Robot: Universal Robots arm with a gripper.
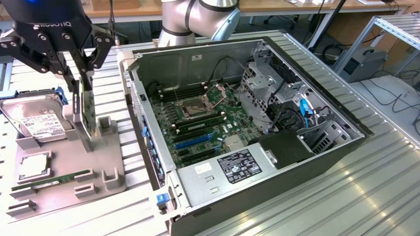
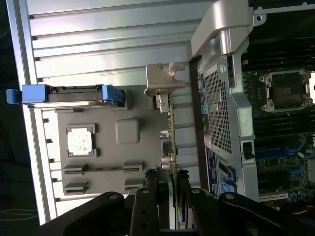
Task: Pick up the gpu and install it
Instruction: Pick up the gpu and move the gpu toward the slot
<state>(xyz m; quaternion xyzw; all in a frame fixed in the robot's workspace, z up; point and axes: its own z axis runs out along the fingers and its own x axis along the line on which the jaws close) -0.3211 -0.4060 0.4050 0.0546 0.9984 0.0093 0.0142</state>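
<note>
Black claw (image 2: 170,175) is partly closed, pinching the slim green gpu with silver end bracket (image 2: 172,129), which stands upright in the grey moulded tray (image 1: 105,162) beside the open computer case (image 1: 196,66). Risk: the thin-edge grip lets the card tilt, and the bracket snags the tray slot.

The claw (image 2: 170,174) pinches the gpu (image 2: 172,130) edge-on, with the grey tray (image 2: 101,160) and computer case (image 2: 231,113) beyond.

Silver hard drive (image 1: 36,124), square processor (image 1: 33,167) and green memory stick (image 1: 54,180) on a grey holder tray (image 1: 72,158).
</note>
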